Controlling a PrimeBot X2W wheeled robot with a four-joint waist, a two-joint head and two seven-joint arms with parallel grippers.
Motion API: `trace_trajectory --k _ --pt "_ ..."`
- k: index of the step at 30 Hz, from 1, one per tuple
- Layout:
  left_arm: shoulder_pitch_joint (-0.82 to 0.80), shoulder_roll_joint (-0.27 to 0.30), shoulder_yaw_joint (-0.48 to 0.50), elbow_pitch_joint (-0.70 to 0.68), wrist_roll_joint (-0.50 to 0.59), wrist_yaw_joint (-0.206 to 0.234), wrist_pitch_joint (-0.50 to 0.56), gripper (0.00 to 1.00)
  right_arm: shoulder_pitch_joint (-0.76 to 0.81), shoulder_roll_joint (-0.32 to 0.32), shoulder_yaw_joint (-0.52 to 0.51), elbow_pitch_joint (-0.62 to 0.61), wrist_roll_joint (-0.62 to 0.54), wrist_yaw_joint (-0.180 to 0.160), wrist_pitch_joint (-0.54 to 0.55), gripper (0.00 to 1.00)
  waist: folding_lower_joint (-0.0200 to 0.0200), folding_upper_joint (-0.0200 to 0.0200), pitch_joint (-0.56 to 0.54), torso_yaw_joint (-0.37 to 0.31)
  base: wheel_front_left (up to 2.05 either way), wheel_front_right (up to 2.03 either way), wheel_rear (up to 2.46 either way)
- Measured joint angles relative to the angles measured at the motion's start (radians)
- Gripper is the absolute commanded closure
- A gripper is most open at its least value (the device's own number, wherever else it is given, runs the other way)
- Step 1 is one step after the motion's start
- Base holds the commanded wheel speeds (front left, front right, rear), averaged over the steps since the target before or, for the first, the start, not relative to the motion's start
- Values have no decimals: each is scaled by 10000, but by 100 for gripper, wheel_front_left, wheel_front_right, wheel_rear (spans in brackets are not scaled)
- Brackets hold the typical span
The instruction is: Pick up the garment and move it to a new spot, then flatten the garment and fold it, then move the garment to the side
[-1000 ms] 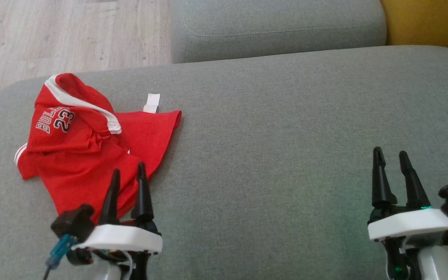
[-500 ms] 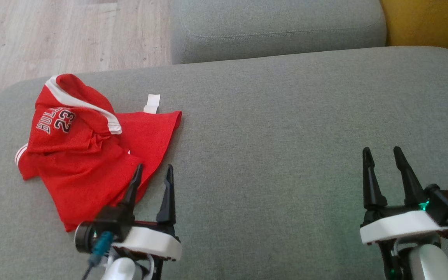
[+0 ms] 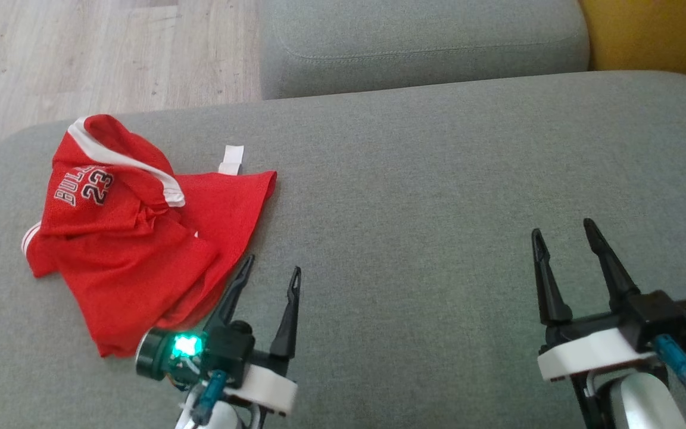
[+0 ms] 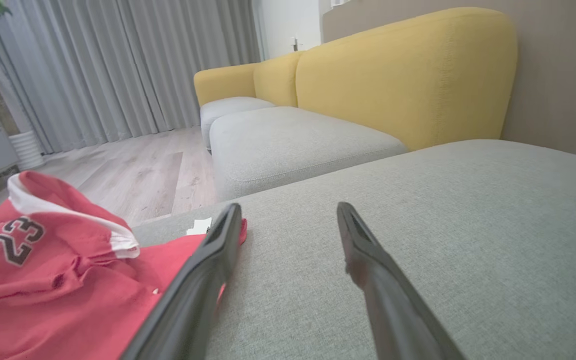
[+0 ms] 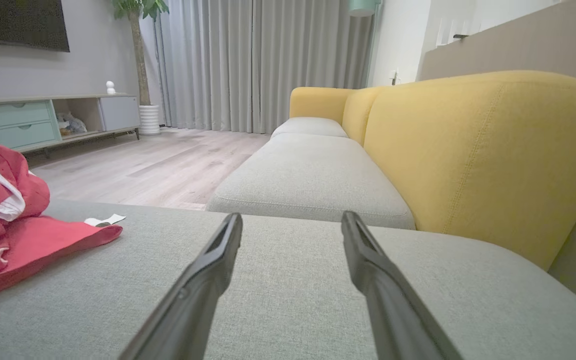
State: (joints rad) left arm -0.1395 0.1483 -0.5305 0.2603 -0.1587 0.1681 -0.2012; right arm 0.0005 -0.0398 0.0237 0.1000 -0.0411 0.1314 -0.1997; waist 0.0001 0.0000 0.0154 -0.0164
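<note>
A crumpled red jersey (image 3: pixel 134 238) with white trim and "23" lies on the left part of the grey sofa cushion (image 3: pixel 426 196); it also shows at the left of the left wrist view as the jersey (image 4: pixel 58 280) and far left in the right wrist view as the jersey (image 5: pixel 13 235). My left gripper (image 3: pixel 273 265) stands open just right of the jersey's near edge, holding nothing; its left finger (image 4: pixel 203 280) overlaps the cloth's edge. My right gripper (image 3: pixel 562 232) is open over bare cushion at the right, far from the jersey.
A second grey cushion (image 3: pixel 420 42) lies beyond the one in front. A yellow backrest (image 3: pixel 658 36) rises at the far right. Wooden floor (image 3: pixel 99 53) lies past the cushion's far left edge. A white tag (image 3: pixel 231 159) sticks out from the jersey's far side.
My left gripper has moved right and nearer, off the jersey to beside its edge, and turned. The right gripper has shifted slightly left and rotated. The jersey has not moved.
</note>
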Motion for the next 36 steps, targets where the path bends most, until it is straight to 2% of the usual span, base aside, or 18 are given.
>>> trace_trajectory --k 4,9,14,22,36 --pt "-6 -12 -155 -15 90 98 -90 0 1 -2 71 -117 -301 0 -105 0 0 0 -10 -4 0 0 0" --pt "19 -278 301 -802 -575 151 -215 0 3 -6 13 -198 307 0 -219 0 0 0 2 4 0 0 0" --pt "278 -520 1087 -1072 -1087 -309 -387 0 55 -6 15 -295 1024 0 -391 0 0 0 24 10 0 0 0" --pt "590 -715 1193 -61 -788 -1058 -483 0 295 -6 150 527 1854 0 -485 0 -1 0 -56 -28 0 0 0" --pt "614 -915 1438 305 -775 -1335 -483 0 322 -6 215 869 1998 0 -485 0 -1 0 -84 19 0 0 0"
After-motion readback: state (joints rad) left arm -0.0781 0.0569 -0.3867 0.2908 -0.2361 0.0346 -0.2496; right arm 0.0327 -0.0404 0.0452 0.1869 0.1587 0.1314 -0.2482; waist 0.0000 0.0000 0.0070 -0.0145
